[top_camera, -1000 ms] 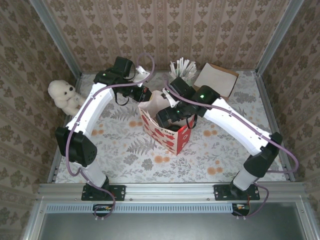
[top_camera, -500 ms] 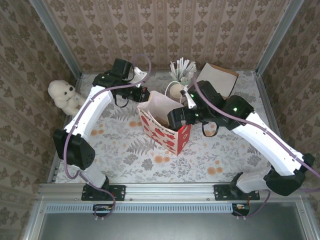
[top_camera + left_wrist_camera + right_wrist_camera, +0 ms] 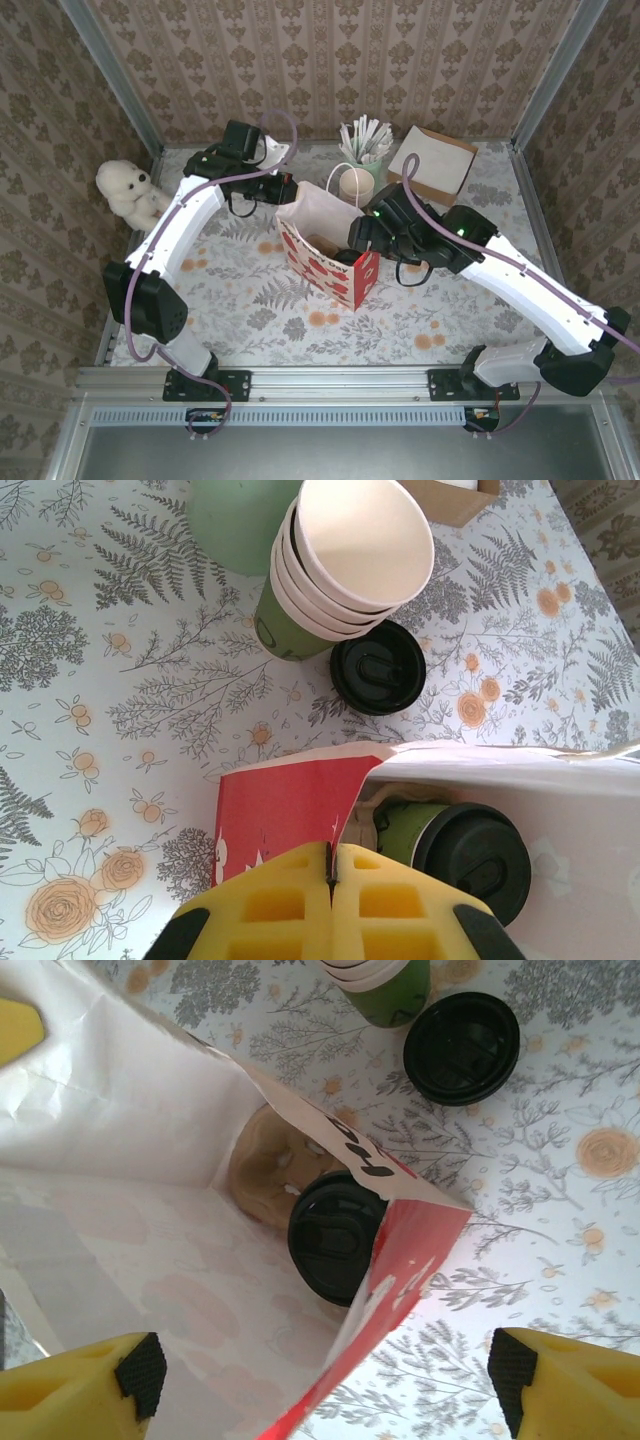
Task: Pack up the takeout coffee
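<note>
Right wrist view: the takeout coffee (image 3: pixel 335 1235) sat lid-up deep inside the red-and-white paper bag (image 3: pixel 130 1120), near the frame's centre. The right gripper (image 3: pixel 320 1385) hung over the bag's mouth, jaws wide, holding nothing. In the left wrist view, the left gripper (image 3: pixel 331 880), at the bottom edge, pinched the bag's rim. A loose black lid (image 3: pixel 461 1047) lay on the surface (image 3: pixel 560 1210), upper right.

The bag (image 3: pixel 150 1110) stands open at the top, with free room beside the cup (image 3: pixel 335 1235) inside; just behind it, stacked cups (image 3: pixel 350 560) and a loose lid (image 3: pixel 378 667) crowd in.
</note>
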Robot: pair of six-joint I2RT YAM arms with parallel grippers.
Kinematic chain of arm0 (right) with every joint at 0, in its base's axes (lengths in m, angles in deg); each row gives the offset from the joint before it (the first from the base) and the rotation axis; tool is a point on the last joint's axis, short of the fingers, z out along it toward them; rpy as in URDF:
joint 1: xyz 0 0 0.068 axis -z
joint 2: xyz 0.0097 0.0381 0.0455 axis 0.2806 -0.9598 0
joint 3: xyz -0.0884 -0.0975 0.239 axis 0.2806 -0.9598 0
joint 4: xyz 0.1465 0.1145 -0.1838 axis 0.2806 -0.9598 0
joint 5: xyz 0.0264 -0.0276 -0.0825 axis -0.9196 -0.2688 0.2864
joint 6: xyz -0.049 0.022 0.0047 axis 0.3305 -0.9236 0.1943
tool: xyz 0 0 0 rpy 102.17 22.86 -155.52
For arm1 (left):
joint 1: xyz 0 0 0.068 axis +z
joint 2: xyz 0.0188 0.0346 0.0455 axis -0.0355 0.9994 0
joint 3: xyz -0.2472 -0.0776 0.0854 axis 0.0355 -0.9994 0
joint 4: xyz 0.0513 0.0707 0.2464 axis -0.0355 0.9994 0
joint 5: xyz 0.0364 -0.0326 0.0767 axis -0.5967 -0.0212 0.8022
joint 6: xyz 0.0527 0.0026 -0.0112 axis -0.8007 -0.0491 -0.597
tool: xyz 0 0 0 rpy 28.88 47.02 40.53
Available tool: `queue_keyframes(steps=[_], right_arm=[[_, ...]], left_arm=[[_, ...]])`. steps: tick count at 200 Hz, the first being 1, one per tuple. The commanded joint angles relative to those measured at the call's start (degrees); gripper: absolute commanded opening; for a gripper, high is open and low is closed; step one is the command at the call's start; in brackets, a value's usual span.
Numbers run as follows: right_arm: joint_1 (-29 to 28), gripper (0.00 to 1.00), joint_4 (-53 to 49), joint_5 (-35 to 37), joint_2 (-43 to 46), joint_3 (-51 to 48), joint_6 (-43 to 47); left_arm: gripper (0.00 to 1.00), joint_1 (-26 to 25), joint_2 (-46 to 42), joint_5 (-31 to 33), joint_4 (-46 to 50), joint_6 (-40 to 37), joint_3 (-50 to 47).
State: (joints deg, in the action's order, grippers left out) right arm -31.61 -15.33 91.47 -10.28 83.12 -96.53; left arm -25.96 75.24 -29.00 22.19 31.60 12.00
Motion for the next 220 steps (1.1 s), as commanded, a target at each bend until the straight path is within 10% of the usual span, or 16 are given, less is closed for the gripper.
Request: queue_keyframes(steps=[1,127,220], right_arm=[[-0.3,0.83,3.7,1.6,-1.7,-0.5,-2.2],[0.7,0.2,-2.5,-1.0,-9.0,6.0,9.9],[5.8,0.1,-1.5,-11.5,-15.2,13.3,26.8]], left_arm=[[0.0,0.3,-1.5,-0.5,-0.8,1.5,-0.7],[0.01,0.8,-7.2,-0.1,2.7,4.6,-3.4],[0.09,1.6,-13.2,-2.7,4.0,9.4,-8.4]])
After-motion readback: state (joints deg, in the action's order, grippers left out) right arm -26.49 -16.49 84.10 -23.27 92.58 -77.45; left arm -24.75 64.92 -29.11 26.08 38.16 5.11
